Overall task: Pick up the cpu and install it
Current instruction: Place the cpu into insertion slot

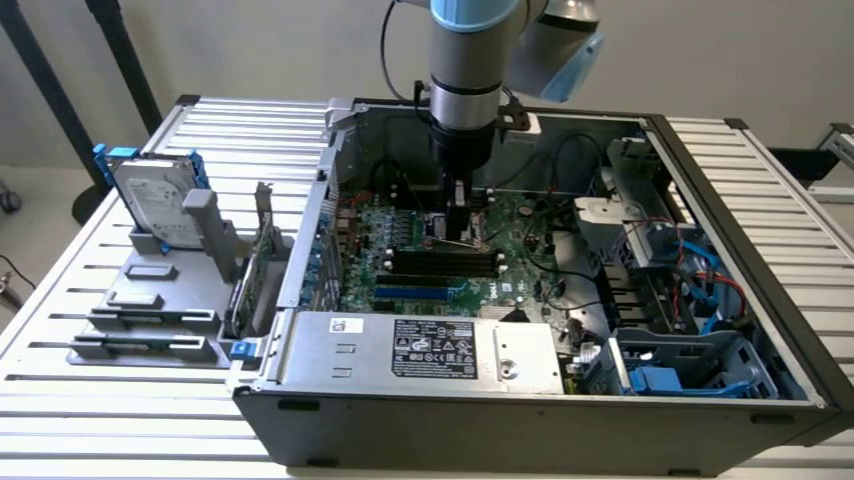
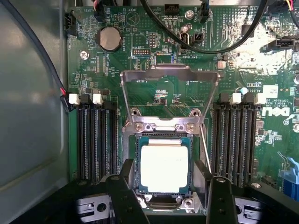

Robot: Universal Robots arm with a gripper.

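On the exterior view's left, a drive [image 1: 150, 200] stands upright in a grey rack [image 1: 147, 320] on the slatted desk [image 1: 67, 400]. The rack keeps parts upright so they can be taken from above.

Next comes the open case [image 1: 534, 425], lying on its side so the board [image 1: 400, 235] faces up and can be reached from above. The arm [image 1: 467, 60] comes straight down over the middle of the board, with the tool [image 1: 461, 232] low above the socket. Cables and blue drive bays [image 1: 681, 370] fill the case towards the exterior view's right, away from the arm.

In the wrist view, the cpu [image 2: 164, 168] lies flat in its socket [image 2: 164, 136], square to the frame. It looks already seated. The metal plate [image 2: 169, 77] is swung up and back from the socket, which leaves the chip uncovered. Memory slots [image 2: 96, 140] run along both sides of the socket.

The tool [image 2: 170, 191] is spread and pinches nothing. Its black fingers [image 2: 125, 191] stand one on each side of the cpu. I cannot tell whether they touch its rim.
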